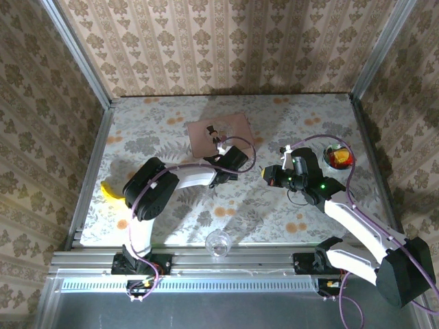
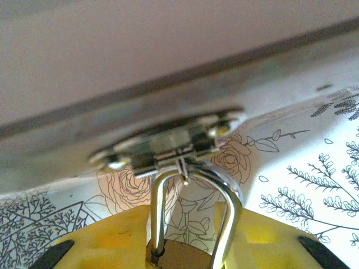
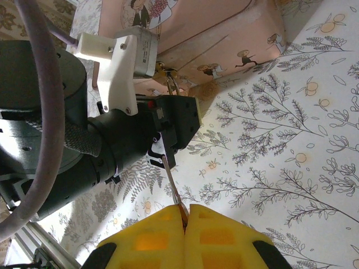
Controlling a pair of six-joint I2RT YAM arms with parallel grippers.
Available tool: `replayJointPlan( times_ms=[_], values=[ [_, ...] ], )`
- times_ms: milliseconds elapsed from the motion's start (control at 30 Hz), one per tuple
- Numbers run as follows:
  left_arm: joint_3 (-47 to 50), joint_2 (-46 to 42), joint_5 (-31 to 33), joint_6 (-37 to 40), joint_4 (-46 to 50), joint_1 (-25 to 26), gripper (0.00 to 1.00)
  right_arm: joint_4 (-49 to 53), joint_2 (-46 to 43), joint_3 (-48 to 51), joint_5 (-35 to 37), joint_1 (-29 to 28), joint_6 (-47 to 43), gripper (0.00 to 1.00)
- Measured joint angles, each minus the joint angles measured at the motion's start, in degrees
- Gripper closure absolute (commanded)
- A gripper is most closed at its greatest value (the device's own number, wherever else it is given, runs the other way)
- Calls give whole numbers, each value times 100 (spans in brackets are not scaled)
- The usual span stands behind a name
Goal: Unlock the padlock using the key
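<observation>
The brass padlock (image 2: 180, 255) sits between the yellow fingers (image 2: 112, 241) of my left gripper (image 2: 188, 221), which is shut on its body. Its silvery shackle (image 2: 227, 213) loops through a metal hasp (image 2: 168, 147) on the pink box (image 1: 219, 133). My right gripper (image 3: 185, 212) is shut on the key (image 3: 175, 188). The thin key blade points up toward the black body of the left gripper (image 3: 174, 123) and ends just short of it. The padlock's keyhole is hidden. From above, the right gripper (image 1: 265, 177) hovers just right of the left gripper (image 1: 226, 163).
A yellow banana (image 1: 110, 192) lies at the left. A clear glass (image 1: 218, 243) stands at the near edge, and a bowl with a red and yellow thing (image 1: 338, 157) sits at the right. Patterned walls enclose the table.
</observation>
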State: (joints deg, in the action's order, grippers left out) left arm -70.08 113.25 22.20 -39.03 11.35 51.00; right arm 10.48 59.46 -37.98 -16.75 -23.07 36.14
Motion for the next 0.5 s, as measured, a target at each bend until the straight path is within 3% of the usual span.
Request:
replayJointPlan(
  times_ms=[500],
  values=[
    [68, -26, 76, -474, -2, 223, 100, 0, -11, 210, 2, 0, -15, 100]
  ],
)
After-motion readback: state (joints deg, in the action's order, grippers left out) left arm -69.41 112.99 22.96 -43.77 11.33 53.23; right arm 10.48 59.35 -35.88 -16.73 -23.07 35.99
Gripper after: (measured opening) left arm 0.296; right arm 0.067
